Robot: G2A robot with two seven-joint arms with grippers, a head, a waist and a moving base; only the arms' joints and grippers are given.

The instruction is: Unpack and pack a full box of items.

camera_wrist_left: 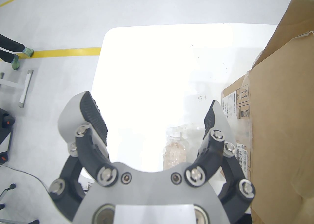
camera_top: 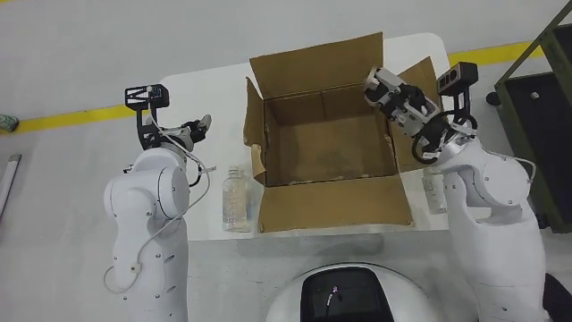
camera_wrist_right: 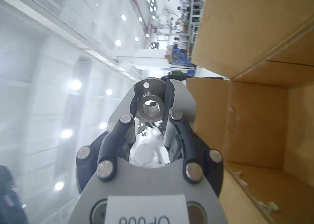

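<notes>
An open cardboard box (camera_top: 326, 143) stands in the middle of the white table (camera_top: 210, 89), its inside bare and its flaps (camera_top: 317, 63) folded out. My right gripper (camera_top: 377, 85) hovers over the box's far right corner, shut on a small metal flanged bushing (camera_wrist_right: 150, 106); the box wall (camera_wrist_right: 257, 122) lies right beside it. My left gripper (camera_wrist_left: 149, 112) is open and holds nothing, raised over the table to the left of the box (camera_wrist_left: 277, 117). A clear plastic bottle (camera_top: 236, 199) stands by the box's left near corner, below the left gripper (camera_top: 201, 128).
A second clear bottle (camera_top: 434, 190) stands on the table to the right of the box, partly hidden by my right arm. A green metal rack (camera_top: 541, 98) stands beyond the table's right edge. Yellow floor lines (camera_top: 63, 118) run past the table.
</notes>
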